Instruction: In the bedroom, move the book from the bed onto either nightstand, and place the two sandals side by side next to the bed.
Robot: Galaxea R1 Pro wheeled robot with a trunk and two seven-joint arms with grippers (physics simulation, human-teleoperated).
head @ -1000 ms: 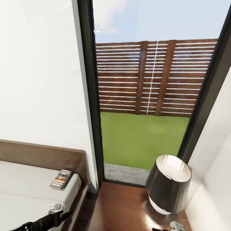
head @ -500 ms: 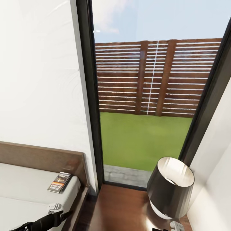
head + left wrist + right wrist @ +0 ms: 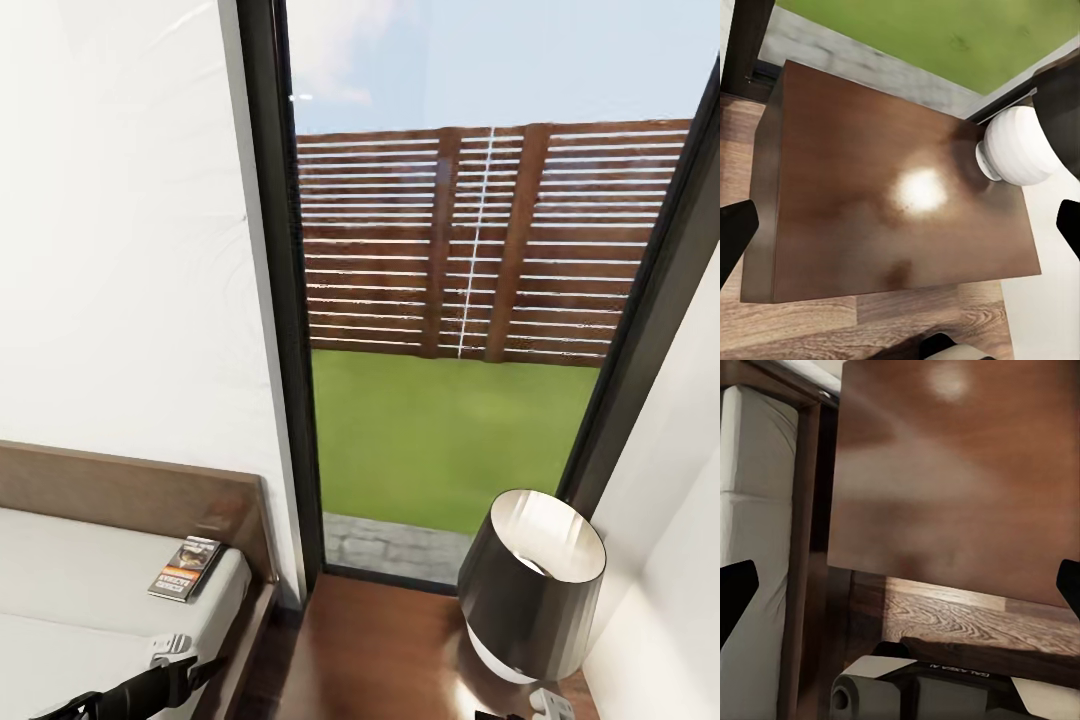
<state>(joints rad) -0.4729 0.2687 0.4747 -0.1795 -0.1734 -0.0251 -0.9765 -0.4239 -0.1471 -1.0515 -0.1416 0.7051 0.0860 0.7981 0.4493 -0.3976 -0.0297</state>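
Book (image 3: 187, 568) on bed (image 3: 90, 570), far-left of my left end effector (image 3: 900, 225); long axis runs near-far. Left arm nearer. Both end effectors wide, empty, right end effector (image 3: 900, 585) over nightstand (image 3: 380, 650).

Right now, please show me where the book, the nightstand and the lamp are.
book (image 3: 186, 568), head view, middle of its cover, lying on the mattress.
nightstand (image 3: 870, 202), left wrist view, bare part of its glossy top.
lamp (image 3: 530, 585), head view, side of its dark shade.
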